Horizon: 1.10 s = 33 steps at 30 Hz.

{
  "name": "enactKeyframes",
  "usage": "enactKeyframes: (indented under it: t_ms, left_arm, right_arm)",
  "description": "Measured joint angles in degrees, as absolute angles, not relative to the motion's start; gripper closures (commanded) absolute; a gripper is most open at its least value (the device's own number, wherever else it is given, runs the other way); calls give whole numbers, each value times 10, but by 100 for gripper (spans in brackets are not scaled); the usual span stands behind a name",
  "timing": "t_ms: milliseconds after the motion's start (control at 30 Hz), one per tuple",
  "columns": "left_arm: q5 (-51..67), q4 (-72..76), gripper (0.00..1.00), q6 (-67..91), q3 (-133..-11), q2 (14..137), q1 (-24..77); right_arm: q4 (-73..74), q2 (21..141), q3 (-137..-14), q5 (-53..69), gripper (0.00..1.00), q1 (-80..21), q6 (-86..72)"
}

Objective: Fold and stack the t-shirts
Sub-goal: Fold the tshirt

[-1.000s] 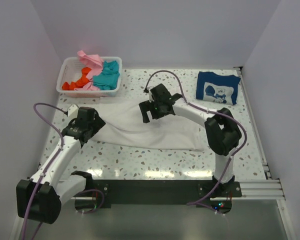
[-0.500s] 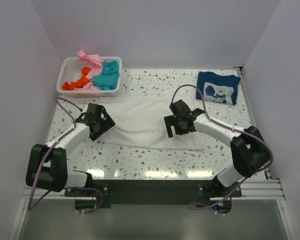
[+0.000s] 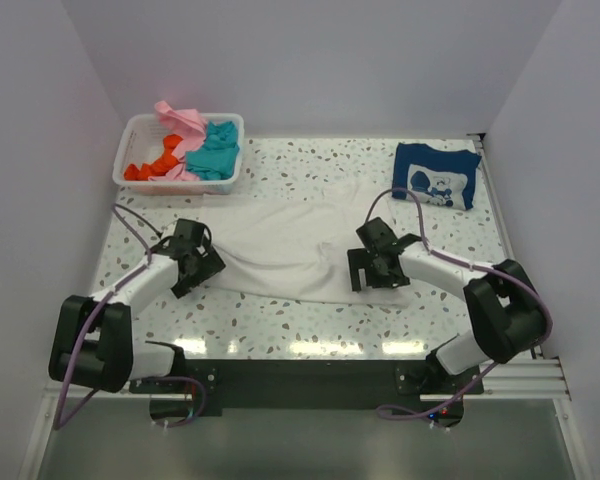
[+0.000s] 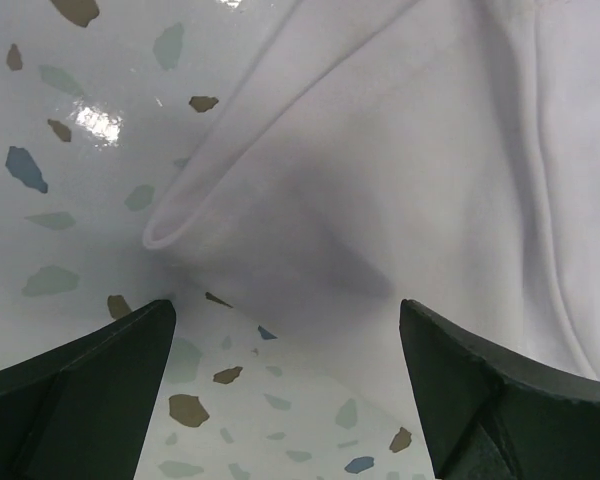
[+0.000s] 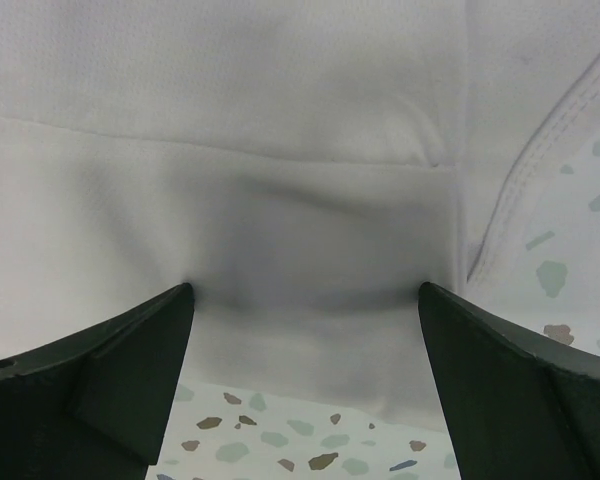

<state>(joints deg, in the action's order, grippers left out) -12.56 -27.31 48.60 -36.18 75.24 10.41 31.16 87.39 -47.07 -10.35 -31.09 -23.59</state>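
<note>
Looking from the left, I see my left gripper [image 3: 200, 268] spread wide over a corner fold of the white t-shirt [image 3: 280, 245], which lies flat on the tabletop [image 3: 310, 318]. The right gripper [image 3: 372, 282], equally wide, straddles its near hem, probably so both can pinch for the fold.

white t-shirt [image 3: 290, 250] spread flat mid-table, navy t-shirt [image 3: 436, 176] folded far right

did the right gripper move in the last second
Yes. Against the navy t-shirt, the right gripper has shifted rightward and toward the near edge of the table.
</note>
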Motion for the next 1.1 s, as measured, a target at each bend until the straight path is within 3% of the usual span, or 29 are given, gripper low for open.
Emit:
enactKeyframes:
  t_ms: [533, 733, 1100]
  left_arm:
    - [-123, -358, 0, 492, -336, 685, 104]
    - [-107, -361, 0, 489, -383, 660, 104]
    - [-17, -196, 0, 482, -452, 861, 105]
  right_arm:
    - [354, 808, -439, -95, 1, -311, -244]
    - [350, 751, -462, -67, 1, -311, -233]
    - [256, 808, -465, 13, 1, -312, -231]
